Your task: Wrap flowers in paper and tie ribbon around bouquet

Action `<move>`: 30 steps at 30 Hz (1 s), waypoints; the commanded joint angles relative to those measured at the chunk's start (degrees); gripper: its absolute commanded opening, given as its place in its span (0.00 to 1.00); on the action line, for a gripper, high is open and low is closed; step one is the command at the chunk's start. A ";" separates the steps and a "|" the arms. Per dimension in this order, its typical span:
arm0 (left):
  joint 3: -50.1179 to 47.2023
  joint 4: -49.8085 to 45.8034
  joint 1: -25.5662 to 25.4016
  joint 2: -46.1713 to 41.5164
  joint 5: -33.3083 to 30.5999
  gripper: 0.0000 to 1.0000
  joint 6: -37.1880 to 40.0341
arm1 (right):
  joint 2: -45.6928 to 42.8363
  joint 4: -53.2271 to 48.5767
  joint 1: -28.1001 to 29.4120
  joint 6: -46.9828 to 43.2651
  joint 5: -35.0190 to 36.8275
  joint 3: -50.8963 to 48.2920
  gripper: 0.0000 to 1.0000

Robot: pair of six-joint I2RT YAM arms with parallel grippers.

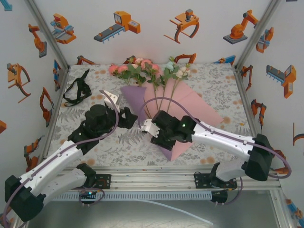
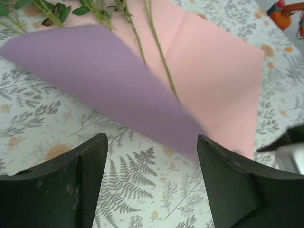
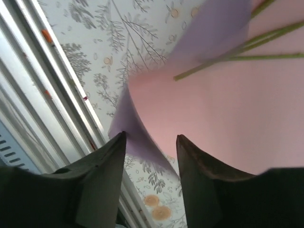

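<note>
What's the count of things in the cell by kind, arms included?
Paper sheet: 1
Ribbon: 1
Flower bunch: 1 (the stems are too tangled to count)
Robot arms: 2, the left arm and the right arm
Total: 5

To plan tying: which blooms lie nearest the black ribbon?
The pink blooms at the bunch's left end; the cream-white blooms lie farthest from the ribbon.
</note>
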 commanded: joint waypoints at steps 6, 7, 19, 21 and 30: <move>0.44 -6.77 -0.04 -0.55 3.34 0.78 3.13 | -10.09 10.53 0.01 22.85 -3.55 -9.75 0.99; 0.68 -7.78 -0.04 -0.37 4.35 0.79 2.67 | -13.20 12.63 0.25 26.71 -2.85 -13.08 0.99; 2.54 -21.86 -0.03 3.57 1.93 0.83 -12.77 | -21.75 29.85 12.25 22.51 2.23 -32.07 0.99; 2.63 -22.06 0.02 4.83 2.44 0.83 -14.37 | -18.44 29.64 13.42 16.71 5.45 -30.64 0.99; 1.84 -22.04 0.11 4.20 -0.56 0.85 -16.43 | -9.70 30.68 13.54 -8.56 2.74 -28.29 0.99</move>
